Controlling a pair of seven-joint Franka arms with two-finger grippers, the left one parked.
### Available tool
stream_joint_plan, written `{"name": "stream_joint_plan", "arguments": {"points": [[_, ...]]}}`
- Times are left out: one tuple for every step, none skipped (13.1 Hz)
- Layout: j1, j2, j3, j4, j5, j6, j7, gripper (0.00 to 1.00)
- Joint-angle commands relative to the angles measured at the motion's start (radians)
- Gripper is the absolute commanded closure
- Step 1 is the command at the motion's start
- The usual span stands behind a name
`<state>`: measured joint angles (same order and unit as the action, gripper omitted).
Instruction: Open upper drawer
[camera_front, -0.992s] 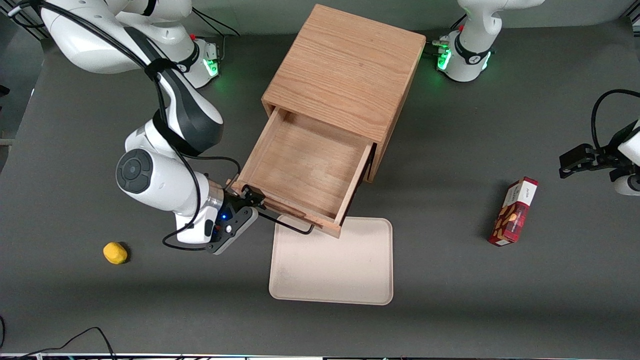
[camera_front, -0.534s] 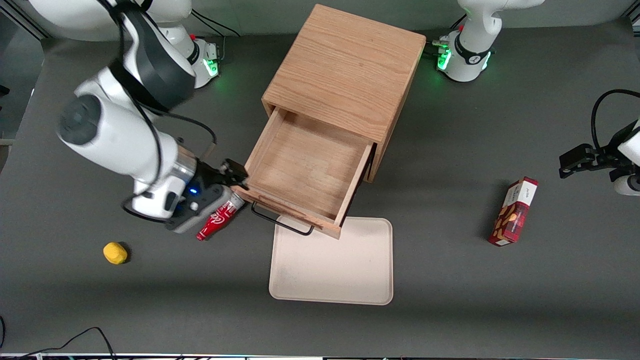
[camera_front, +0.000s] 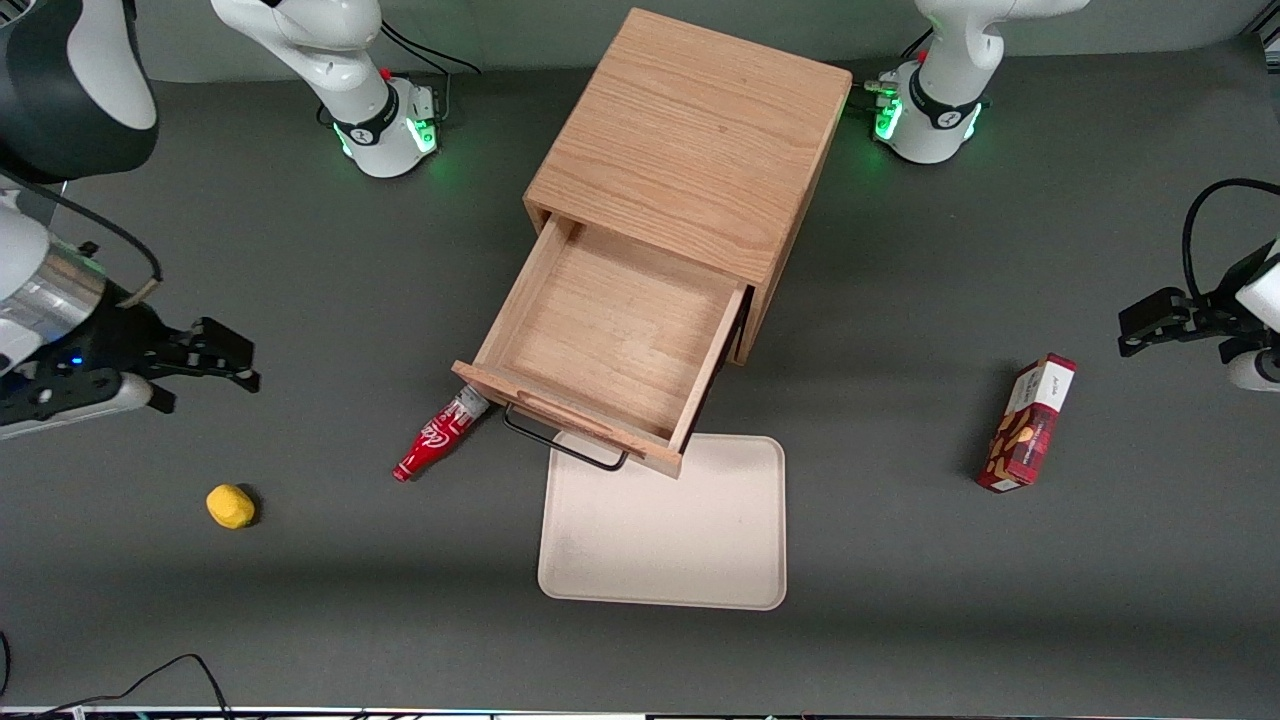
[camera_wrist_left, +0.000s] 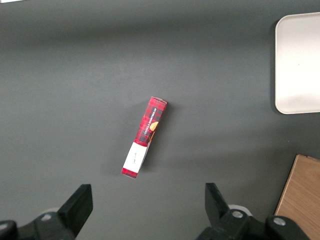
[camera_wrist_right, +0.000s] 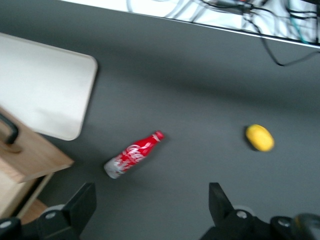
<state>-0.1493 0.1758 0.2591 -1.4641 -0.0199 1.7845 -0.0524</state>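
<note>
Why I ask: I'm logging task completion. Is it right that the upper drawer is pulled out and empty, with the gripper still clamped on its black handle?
Not quite. The upper drawer is pulled out and empty, but the gripper is not on the black handle; it hangs open, well off toward the working arm's end of the table. The front view shows this.

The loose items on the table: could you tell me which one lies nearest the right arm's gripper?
The red bottle, beside the upper drawer. The open gripper hovers near it; the yellow lemon-like object sits toward the working arm's end, and the red box lies toward the parked arm's end.
</note>
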Motion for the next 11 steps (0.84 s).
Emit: {"name": "stream_joint_plan", "arguments": {"points": [[0.213, -0.084, -0.266, -0.035, -0.003, -0.011, 0.025, 0.0], [0.211, -0.097, -0.282, -0.035, -0.003, -0.011, 0.037, 0.0], [0.206, -0.114, -0.288, -0.036, -0.003, -0.016, 0.058, 0.0], [0.2, -0.128, -0.29, -0.033, -0.006, -0.036, 0.096, 0.0], [0.2, -0.14, -0.293, -0.029, -0.008, -0.06, 0.12, 0.0], [0.2, -0.153, -0.305, -0.027, -0.003, -0.079, 0.12, 0.0], [0.2, -0.156, -0.325, -0.013, 0.001, -0.089, 0.108, 0.0], [0.198, -0.153, -0.339, 0.005, 0.005, -0.111, 0.108, 0.0], [0.198, -0.153, -0.342, 0.008, 0.005, -0.115, 0.108, 0.0], [0.198, -0.153, -0.343, 0.01, 0.005, -0.117, 0.111, 0.0], [0.201, -0.15, -0.345, 0.014, -0.006, -0.117, 0.112, 0.0]]}}
